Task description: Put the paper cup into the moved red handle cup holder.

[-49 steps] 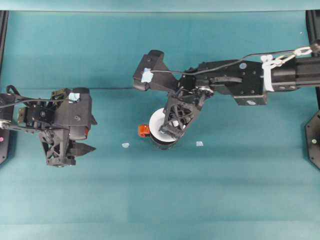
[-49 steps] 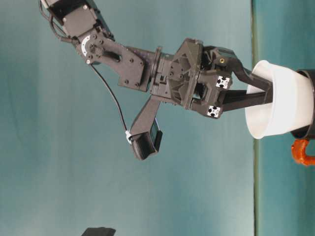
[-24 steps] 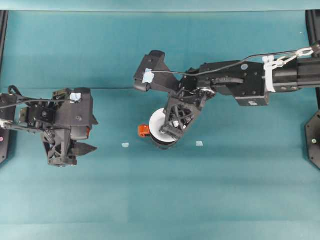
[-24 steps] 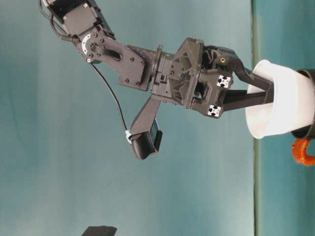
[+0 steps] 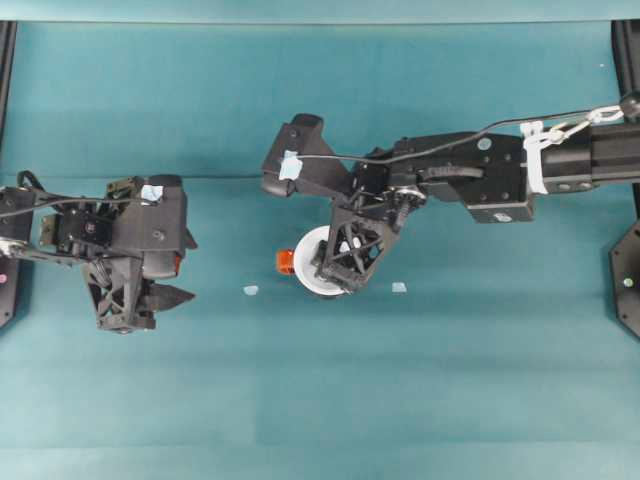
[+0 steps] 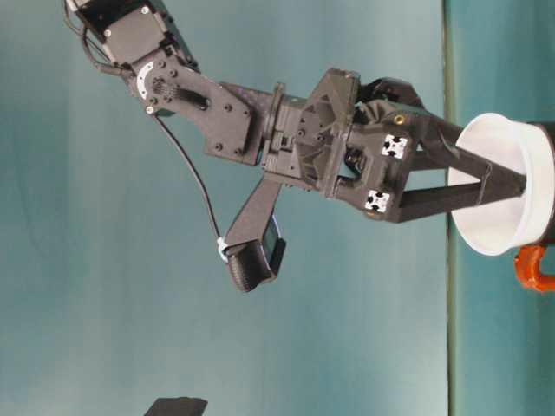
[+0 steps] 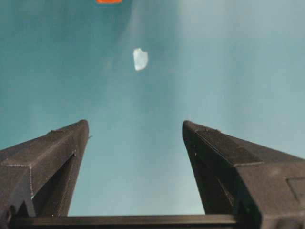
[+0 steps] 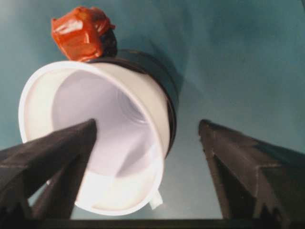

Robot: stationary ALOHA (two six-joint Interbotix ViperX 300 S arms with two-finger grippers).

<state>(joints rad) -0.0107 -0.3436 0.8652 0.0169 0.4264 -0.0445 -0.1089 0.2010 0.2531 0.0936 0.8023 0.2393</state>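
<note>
Near the middle of the desk, the paper cup sits in the black cup holder. Right gripper jaws spread apart, one finger inside the cup. Left gripper hovers open, well apart.

Two black, pointy plastic fingers of the left claw stand wide apart, with nothing between them. Under them lies the smooth blue-green counter. A small pale scrap (maybe tape, too blurry to tell) lies on the counter, farther ahead. A little orange-red bit peeks in at the top edge.
</note>
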